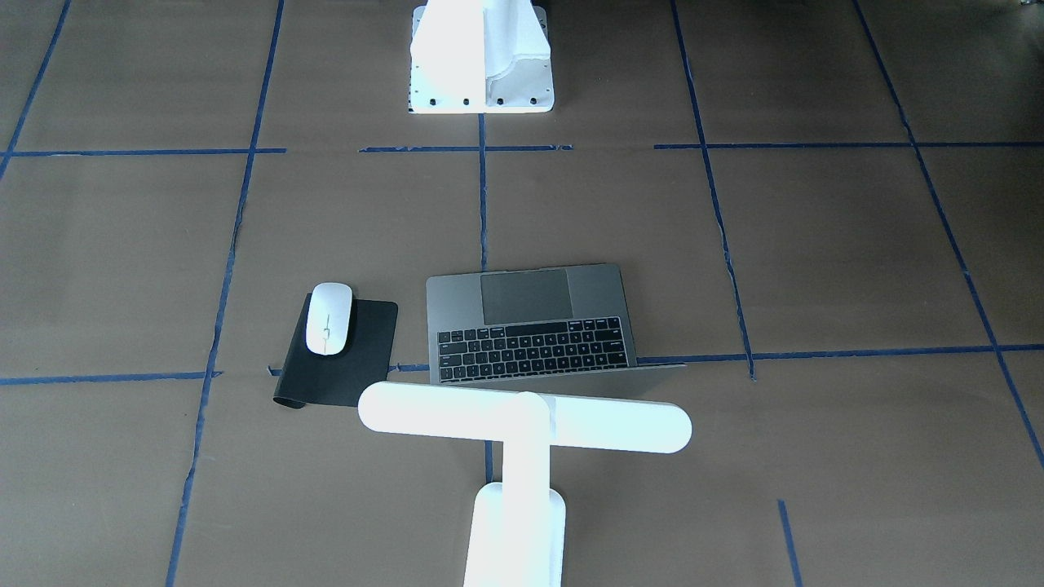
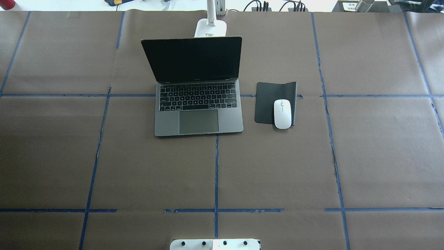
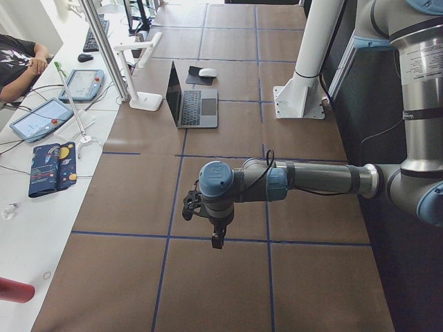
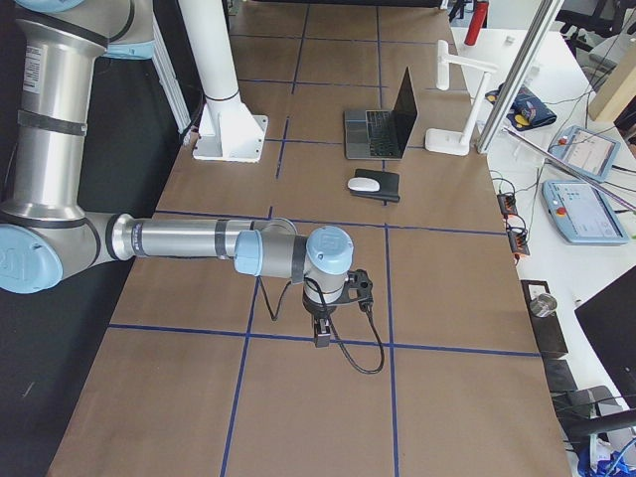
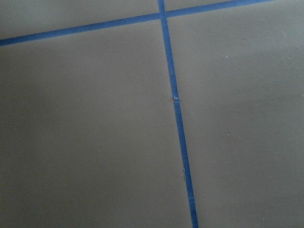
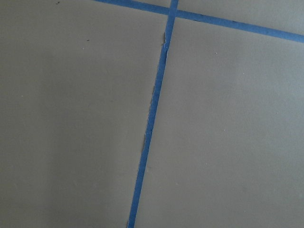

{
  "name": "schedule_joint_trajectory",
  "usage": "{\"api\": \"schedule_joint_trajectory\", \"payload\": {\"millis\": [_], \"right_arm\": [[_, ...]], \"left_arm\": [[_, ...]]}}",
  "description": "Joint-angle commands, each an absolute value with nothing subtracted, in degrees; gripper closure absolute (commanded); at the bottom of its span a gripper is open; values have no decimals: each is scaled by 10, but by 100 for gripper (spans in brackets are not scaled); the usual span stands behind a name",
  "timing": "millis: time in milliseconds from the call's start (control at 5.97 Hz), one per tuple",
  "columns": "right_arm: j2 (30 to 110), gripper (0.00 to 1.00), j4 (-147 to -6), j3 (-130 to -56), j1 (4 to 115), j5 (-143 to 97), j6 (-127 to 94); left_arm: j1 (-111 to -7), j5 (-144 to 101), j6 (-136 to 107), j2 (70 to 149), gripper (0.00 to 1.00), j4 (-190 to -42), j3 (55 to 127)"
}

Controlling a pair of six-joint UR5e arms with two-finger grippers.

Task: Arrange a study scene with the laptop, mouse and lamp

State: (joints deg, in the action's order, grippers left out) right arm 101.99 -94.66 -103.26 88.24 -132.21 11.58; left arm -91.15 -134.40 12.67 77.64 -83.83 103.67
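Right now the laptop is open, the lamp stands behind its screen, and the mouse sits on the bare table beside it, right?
Not quite. The mouse lies on a black mat, not the bare table; the overhead exterior view shows it. The laptop is open with the lamp behind its screen, and the mouse is beside it.

We see a wide surface (image 2: 277,166) covered in brown paper and gridded with blue tape lines (image 2: 216,173). On it rest an open slim dark-grey metal laptop (image 2: 198,107), a black flexible mat (image 2: 269,100) just beside it on the robot's right, a bright white T-shaped lamp (image 1: 522,424) behind the screen, and a white blocky bolted pedestal (image 1: 481,73) at the robot's edge.
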Motion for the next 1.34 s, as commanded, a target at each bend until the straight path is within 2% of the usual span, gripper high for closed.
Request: {"api": "schedule_joint_trajectory", "payload": {"millis": [0, 1172], "right_arm": [[1044, 0, -897, -1031, 882, -1324, 112], [1048, 0, -896, -1027, 880, -1325, 103]], "left_arm": [[-911, -1341, 127, 773, 0, -838, 1027], [-911, -1343, 129, 767, 0, -833, 1024]]}}
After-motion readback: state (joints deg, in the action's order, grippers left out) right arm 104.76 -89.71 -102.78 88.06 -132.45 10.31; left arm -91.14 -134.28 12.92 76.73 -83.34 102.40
